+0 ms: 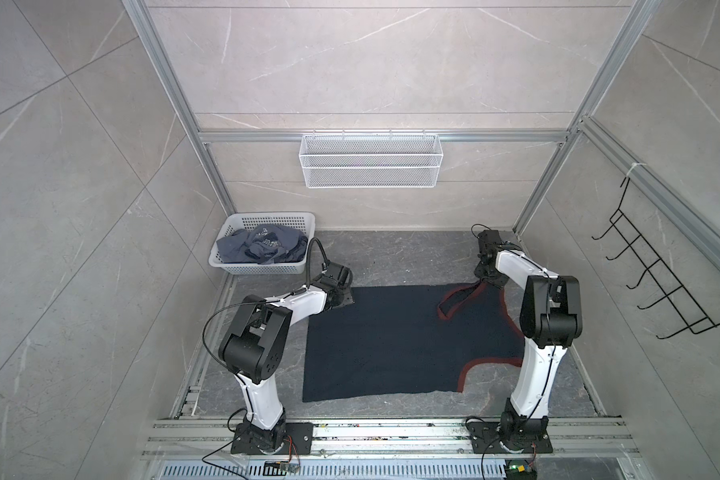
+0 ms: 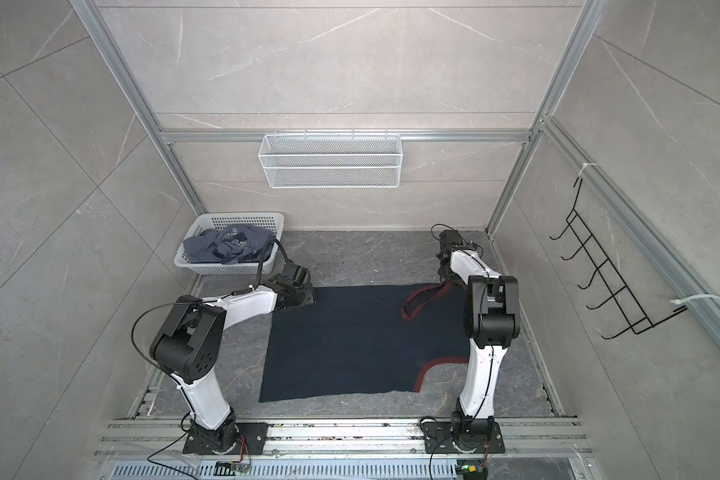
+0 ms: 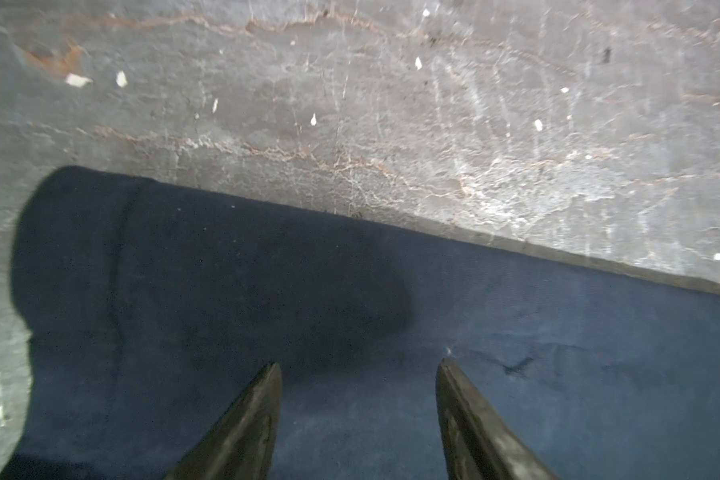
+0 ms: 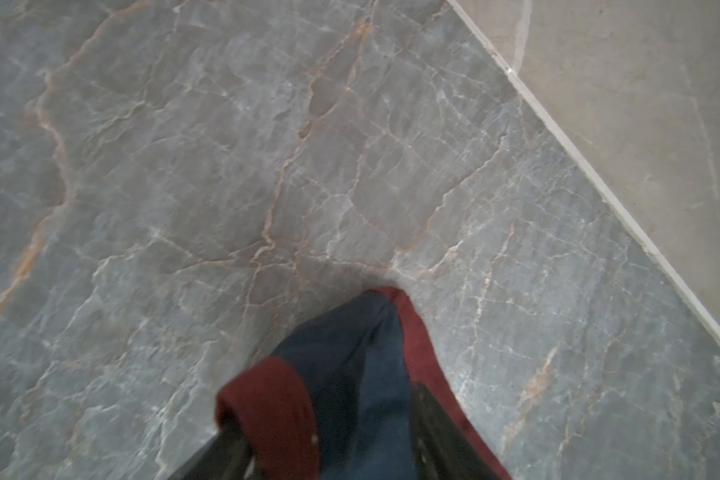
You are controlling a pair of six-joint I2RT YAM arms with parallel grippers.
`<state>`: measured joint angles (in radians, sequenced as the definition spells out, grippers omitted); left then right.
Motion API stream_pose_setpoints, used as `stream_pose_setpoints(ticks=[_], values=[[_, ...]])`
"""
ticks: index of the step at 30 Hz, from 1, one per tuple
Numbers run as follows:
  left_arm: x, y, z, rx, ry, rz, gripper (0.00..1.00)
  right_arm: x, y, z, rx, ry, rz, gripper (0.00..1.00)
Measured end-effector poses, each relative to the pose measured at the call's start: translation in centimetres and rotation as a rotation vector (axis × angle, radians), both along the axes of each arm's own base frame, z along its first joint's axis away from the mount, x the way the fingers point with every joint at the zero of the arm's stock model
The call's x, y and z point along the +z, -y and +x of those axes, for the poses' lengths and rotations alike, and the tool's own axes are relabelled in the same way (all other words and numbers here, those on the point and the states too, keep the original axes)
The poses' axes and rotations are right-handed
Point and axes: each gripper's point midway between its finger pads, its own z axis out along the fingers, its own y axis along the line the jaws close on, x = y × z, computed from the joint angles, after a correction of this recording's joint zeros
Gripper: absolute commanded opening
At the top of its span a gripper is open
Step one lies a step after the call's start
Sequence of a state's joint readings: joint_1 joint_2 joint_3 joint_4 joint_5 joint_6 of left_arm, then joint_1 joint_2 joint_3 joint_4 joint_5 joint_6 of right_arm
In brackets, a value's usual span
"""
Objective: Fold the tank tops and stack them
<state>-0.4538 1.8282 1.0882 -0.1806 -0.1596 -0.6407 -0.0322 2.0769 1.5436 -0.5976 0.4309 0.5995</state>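
Note:
A near-black navy tank top (image 1: 391,340) (image 2: 350,340) with red trim lies spread flat on the grey table in both top views. At its far left corner my left gripper (image 1: 346,301) (image 2: 308,297) is open, with both fingertips apart over the cloth (image 3: 558,374) in the left wrist view (image 3: 359,363). My right gripper (image 1: 484,276) (image 2: 445,274) is at the far right, open at a red-edged shoulder strap (image 4: 375,332), which rises off the table to the jaws (image 4: 325,419). The slate blue-grey tank top (image 1: 262,245) (image 2: 229,243) lies crumpled in the basket.
The white perforated plastic basket (image 1: 258,269) (image 2: 225,268) stands at the far left corner of the table, just behind my left arm. A white wire basket (image 1: 371,166) hangs on the back wall. A black hook rack (image 1: 649,282) hangs on the right wall.

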Motion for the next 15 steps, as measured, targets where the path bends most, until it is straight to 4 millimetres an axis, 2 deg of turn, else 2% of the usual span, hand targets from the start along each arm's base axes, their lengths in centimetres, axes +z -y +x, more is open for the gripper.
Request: stream_pose_setpoints(ticks=[2, 9, 12, 15], values=[[-0.5, -0.3, 0.0, 0.015, -0.008, 0.011, 0.63, -0.6, 0.5, -0.9, -0.022, -0.011, 0.004, 0.52], [-1.1, -1.5, -0.2, 0.077, -0.026, 0.037, 0.63, -2.4, 3.7, -6.2, -0.132, -0.038, 0.075, 0.54], [-1.2, -1.9, -0.1, 0.099, -0.019, 0.032, 0.63, -3.0, 4.5, -7.0, -0.161, 0.010, 0.169, 0.56], [-1.2, -2.0, 0.0, 0.113, -0.007, 0.027, 0.63, -3.7, 4.6, -6.5, -0.172, 0.080, 0.288, 0.58]])
